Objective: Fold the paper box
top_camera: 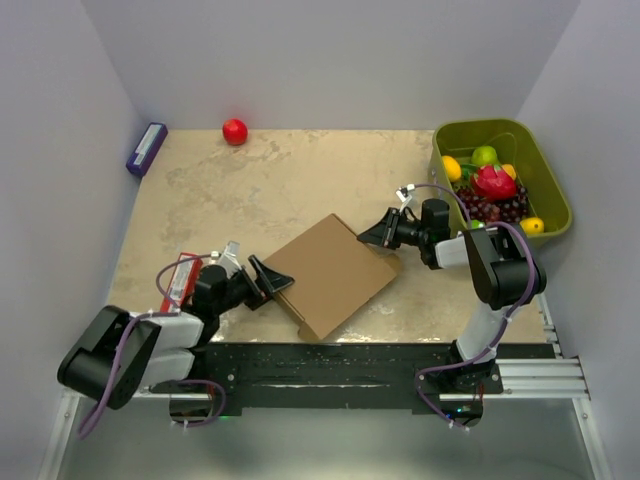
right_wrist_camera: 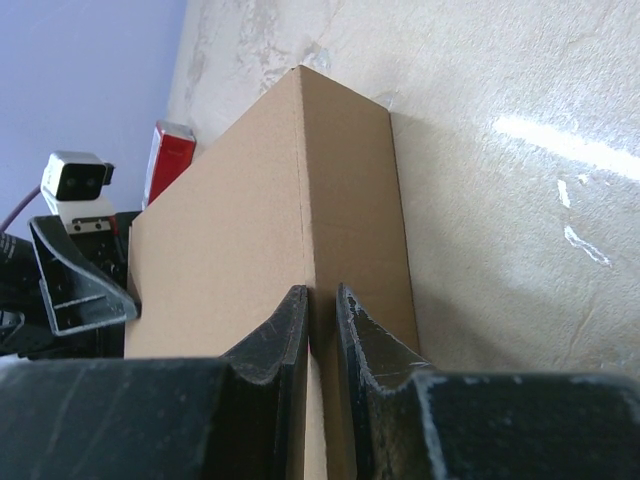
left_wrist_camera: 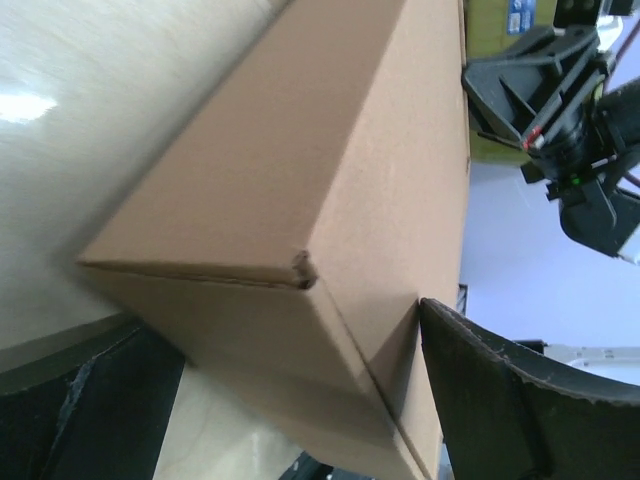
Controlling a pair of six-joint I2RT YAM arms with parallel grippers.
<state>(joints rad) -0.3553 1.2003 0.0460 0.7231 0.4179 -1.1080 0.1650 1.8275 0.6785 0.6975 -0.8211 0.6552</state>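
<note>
At the middle of the table (top_camera: 200, 190), the paper box (top_camera: 330, 275) lay closed up as a shallow brown rectangle, turned so that its corners pointed toward the walls. Your left gripper (top_camera: 270, 286) sat at the box's near-left side with its jaws spread wide. From the left wrist view, one finger (left_wrist_camera: 500, 400) stood just beside the box's side wall and the other lay over the top of the box. Neither was clamped on the cardboard.

Your right gripper (top_camera: 368, 238) met the box's far-right edge. You had its jaws drawn nearly together, and the right wrist view showed a thin strip of cardboard in the slit between the fingers (right_wrist_camera: 270, 350), so it was pinching the box there.

Well apart from the box, a green bin (top_camera: 552, 180) in the back right corner held fruit. A red ball (top_camera: 235, 131) rested near the back wall, a purple packet (top_camera: 146, 149) lay against the left wall, and a red packet (top_camera: 180, 280) lay beside your left arm.
</note>
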